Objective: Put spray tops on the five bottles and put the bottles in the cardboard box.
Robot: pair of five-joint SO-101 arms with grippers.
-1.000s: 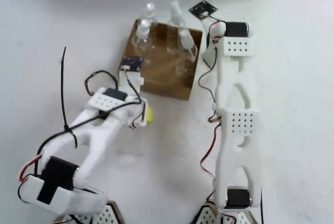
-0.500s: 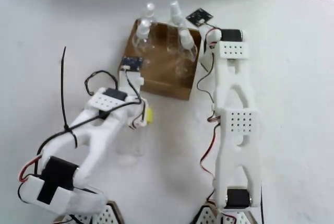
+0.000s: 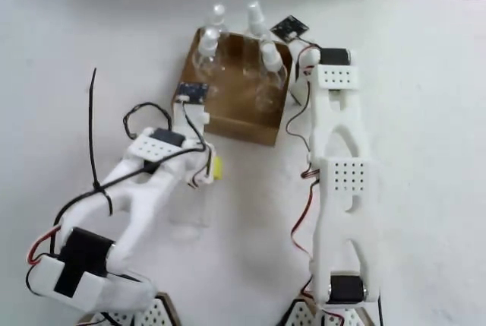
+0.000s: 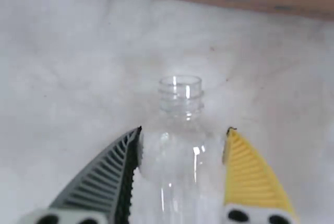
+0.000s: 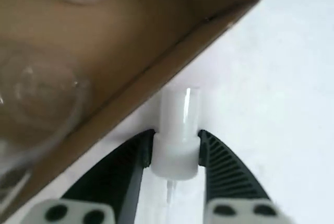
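High view: four topped bottles are standing in the cardboard box. Left wrist view: the left hand is clamping the fifth bottle, neck bare, near the box. Right wrist view: the right hand is pinching the last spray top just beside the box. Capping and boxing are waiting.

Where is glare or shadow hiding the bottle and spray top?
Left wrist view: glints on the bottle, neck and body, outline readable inside the left gripper. Right wrist view: one bright streak down the spray top in the right gripper; cardboard box inside shaded. High view: bottle washes out against the white table.
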